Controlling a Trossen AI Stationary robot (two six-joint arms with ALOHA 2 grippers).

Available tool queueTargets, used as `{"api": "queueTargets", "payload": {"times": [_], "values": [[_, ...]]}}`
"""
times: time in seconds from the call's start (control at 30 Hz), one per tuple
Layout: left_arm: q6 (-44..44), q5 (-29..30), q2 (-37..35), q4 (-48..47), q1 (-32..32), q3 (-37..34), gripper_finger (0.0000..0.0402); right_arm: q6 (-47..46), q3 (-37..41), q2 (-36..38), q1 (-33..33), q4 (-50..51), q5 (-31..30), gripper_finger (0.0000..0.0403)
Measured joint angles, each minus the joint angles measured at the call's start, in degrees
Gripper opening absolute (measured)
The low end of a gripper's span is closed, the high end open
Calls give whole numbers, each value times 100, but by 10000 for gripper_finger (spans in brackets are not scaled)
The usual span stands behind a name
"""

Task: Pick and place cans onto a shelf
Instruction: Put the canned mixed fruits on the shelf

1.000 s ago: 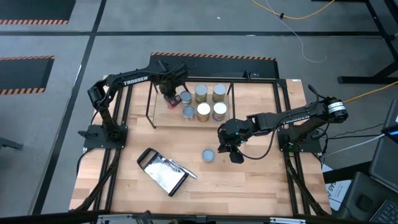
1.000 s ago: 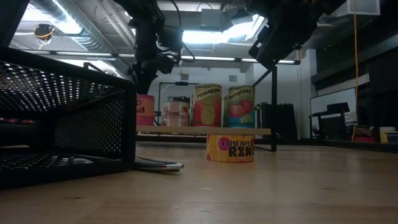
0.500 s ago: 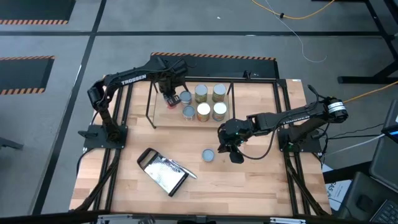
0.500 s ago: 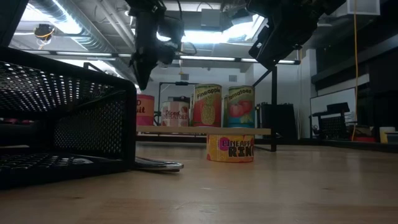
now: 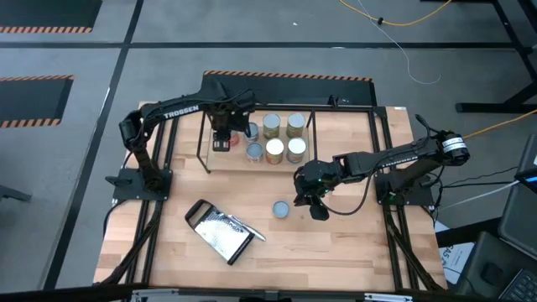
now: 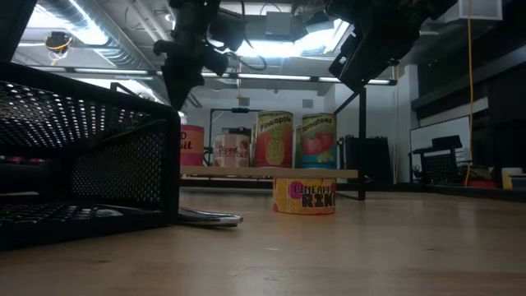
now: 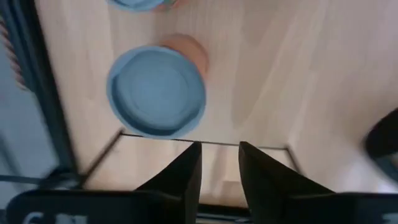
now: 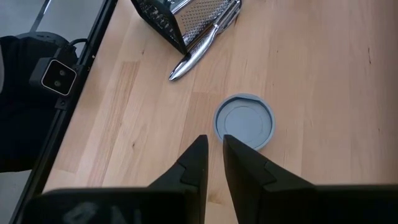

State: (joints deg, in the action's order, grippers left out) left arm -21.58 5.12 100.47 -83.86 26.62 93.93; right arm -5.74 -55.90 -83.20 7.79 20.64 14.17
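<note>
Several cans stand on the shelf (image 5: 205, 143), among them cream-topped (image 5: 274, 151) and silver-topped (image 5: 271, 126) ones. In the low view they stand in a row on its board (image 6: 246, 173). My left gripper (image 5: 221, 141) hovers over the shelf's left end, with a narrow gap between its fingers, empty. Its wrist view (image 7: 221, 165) shows a blue-topped, orange-labelled can (image 7: 155, 90) upright on the board just past the fingertips. A flat blue-grey-topped tin (image 5: 281, 209) stands on the table. My right gripper (image 5: 317, 210) hangs slightly open just to its right and above it. It touches nothing, as its wrist view (image 8: 214, 146) shows.
A metal grater (image 5: 220, 231) with a black handle lies on the table at the near left and fills the low view's left (image 6: 82, 156). The black table frame (image 5: 159, 193) edges both sides. Bare wood lies near the front edge (image 5: 336, 252).
My left gripper has risen and drawn toward the table's near-left, away from the red-labelled can at the shelf's left end. That can stays upright on the board.
</note>
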Motion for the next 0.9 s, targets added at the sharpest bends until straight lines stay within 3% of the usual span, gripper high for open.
{"api": "queueTargets", "payload": {"times": [0.1, 0.33, 0.57, 0.9], "values": [[-379, 330, 0, 40, -80, 0, 101, 2, -1, 0, 1, 0, -1, 55], [-1007, 363, 2, 299, -206, -235, 99, 2, 0, 0, 0, -2, -1, 55], [-1049, 741, 2, 798, -246, -573, 99, 9, 0, 0, 0, -2, 0, 55], [-1049, 702, 2, 917, -244, -807, 99, 18, 0, 0, 0, -2, -2, 55]]}}
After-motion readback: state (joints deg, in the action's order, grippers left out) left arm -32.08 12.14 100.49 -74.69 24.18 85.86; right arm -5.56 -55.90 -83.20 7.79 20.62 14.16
